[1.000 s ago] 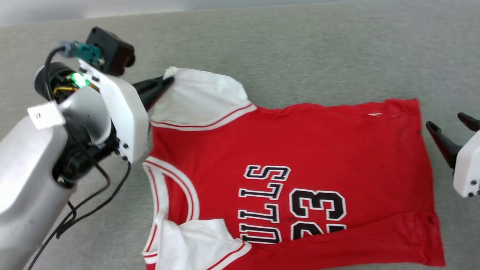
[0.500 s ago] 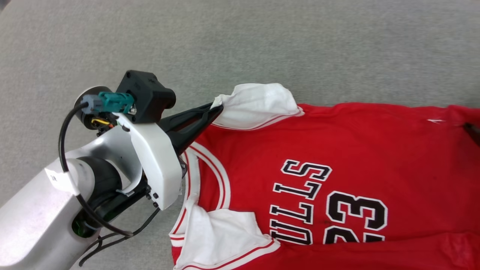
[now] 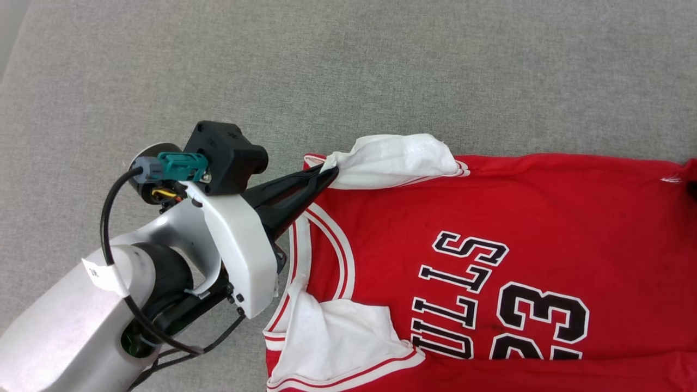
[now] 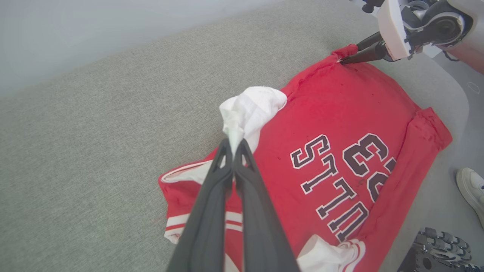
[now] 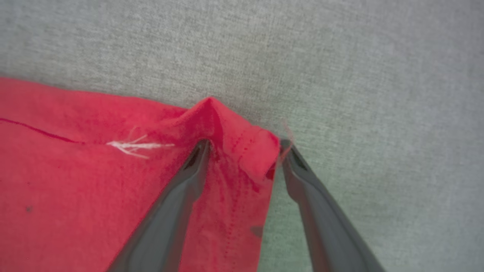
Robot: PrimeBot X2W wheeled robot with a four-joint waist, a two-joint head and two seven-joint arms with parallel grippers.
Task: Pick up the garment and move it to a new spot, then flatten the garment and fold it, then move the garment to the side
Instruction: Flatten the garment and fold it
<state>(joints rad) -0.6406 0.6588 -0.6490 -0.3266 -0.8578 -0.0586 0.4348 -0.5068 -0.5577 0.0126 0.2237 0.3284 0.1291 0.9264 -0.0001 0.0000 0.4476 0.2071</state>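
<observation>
The garment [image 3: 506,201] is a red jersey with black "BULLS" lettering and a 23, lying face up on the grey cloth surface [image 3: 381,71]. My left gripper [image 3: 328,170] is shut on the tip of the far white sleeve [image 3: 397,158], which is bunched and drawn up off the cloth; the left wrist view shows the sleeve [image 4: 249,109] rising from my closed left gripper [image 4: 234,145]. At the garment's [image 4: 340,113] far hem corner, my right gripper [image 4: 342,60] stands open. In the right wrist view the right gripper [image 5: 244,145] straddles that raised red corner [image 5: 242,147].
The near white sleeve [image 3: 337,332] lies crumpled by the collar. A person's white shoe [image 4: 470,189] and a dark wheel part of my base [image 4: 442,245] sit beyond the surface's rounded edge [image 4: 459,98]. Bare grey cloth spreads to the left and behind the garment.
The head camera has shifted. The far sleeve, already pulled up by my left gripper before, is now more bunched. My right gripper has come from beside the hem onto its corner.
</observation>
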